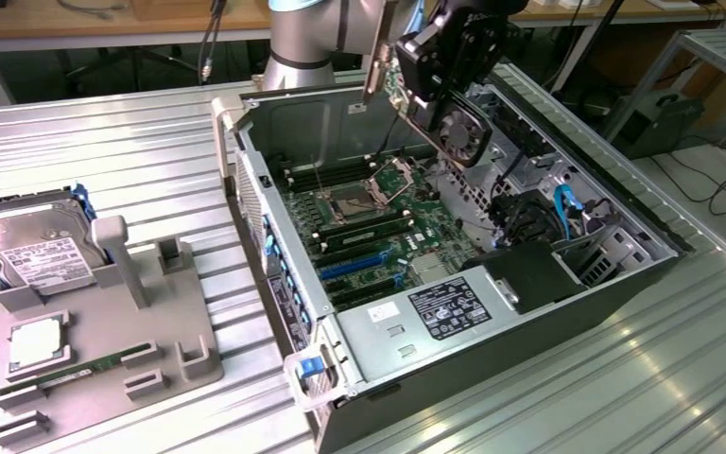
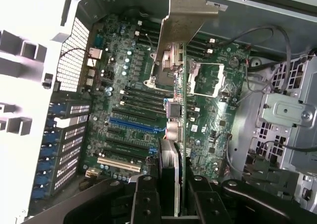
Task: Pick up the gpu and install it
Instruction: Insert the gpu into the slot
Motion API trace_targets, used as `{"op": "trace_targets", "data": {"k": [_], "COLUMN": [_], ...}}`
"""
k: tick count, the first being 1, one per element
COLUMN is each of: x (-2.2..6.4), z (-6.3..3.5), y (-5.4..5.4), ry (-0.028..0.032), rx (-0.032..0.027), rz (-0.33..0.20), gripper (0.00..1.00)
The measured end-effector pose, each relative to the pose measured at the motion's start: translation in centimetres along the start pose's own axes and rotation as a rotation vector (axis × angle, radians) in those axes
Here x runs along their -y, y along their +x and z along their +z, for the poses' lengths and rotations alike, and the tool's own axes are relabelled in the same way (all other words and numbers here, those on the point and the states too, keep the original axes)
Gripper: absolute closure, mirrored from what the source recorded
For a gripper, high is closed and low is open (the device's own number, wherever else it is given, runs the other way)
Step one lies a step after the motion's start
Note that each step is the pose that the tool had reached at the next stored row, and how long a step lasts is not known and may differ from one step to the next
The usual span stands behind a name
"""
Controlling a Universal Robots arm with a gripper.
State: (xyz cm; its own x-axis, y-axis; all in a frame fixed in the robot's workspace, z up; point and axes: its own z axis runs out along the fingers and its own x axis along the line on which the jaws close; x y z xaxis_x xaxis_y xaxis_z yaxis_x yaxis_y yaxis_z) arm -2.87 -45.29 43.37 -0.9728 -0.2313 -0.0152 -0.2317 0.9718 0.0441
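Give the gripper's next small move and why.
Probably carry the gpu, clamped in the gripper, sideways toward the blue slot without lowering yet. The card hangs tilted above a CPU socket, clear of the board and off to one side of the slot.

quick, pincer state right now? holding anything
pincer: shut on the gpu, held over the open computer case.
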Motion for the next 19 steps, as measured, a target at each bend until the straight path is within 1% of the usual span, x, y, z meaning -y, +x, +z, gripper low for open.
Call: {"op": "trace_targets", "data": {"k": [19], "x": [0.01], "z": [0.0], "y": [0.0], "ry": [-0.0023], "rx": [-0.0065], "rz": [-0.147], "gripper": [0.72]}}
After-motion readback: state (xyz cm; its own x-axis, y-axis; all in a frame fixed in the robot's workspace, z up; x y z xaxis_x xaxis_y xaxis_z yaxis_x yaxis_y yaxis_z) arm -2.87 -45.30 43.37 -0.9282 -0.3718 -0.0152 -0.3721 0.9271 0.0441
